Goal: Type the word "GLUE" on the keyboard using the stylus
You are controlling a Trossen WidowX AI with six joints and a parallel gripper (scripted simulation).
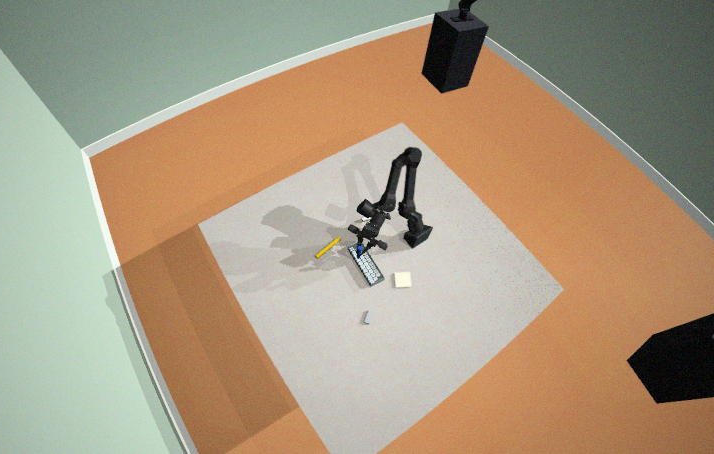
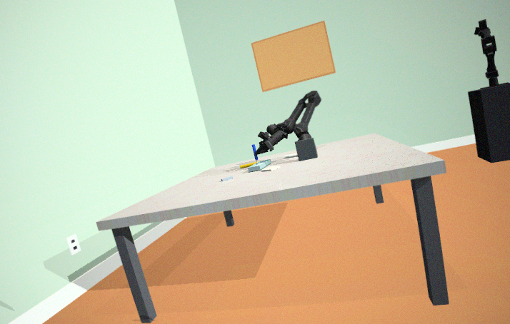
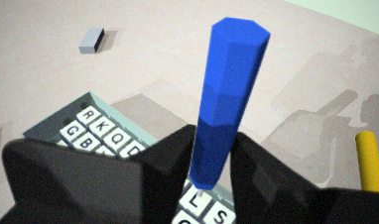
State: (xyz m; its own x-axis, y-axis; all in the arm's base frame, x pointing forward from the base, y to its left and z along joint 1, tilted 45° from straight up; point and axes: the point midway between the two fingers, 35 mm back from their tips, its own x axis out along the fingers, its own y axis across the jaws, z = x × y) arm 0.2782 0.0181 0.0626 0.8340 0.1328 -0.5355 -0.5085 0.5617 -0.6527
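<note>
The blue stylus (image 1: 359, 251) (image 2: 254, 151) (image 3: 230, 89) stands nearly upright, tip down. My gripper (image 1: 361, 249) (image 2: 256, 153) (image 3: 213, 136) is shut on it. The keyboard (image 1: 371, 275) (image 2: 260, 165) (image 3: 56, 118) lies under the gripper, its frame teal and its keys white with black letters. In the wrist view the stylus's thin pale tip is at the upper part of the L key (image 3: 194, 200); whether the key is pressed down cannot be told. The S key (image 3: 220, 216) is beside it. The G key (image 3: 71, 131) shows at the far end. The fingers hide several middle keys; U and E are not visible.
A yellow cylinder (image 1: 327, 248) (image 2: 248, 165) (image 3: 371, 161) lies beside the keyboard. A cream square pad (image 1: 402, 279) lies on its other side. A small grey block (image 1: 367, 317) (image 2: 226, 178) (image 3: 92, 40) lies beyond the keyboard's far end.
</note>
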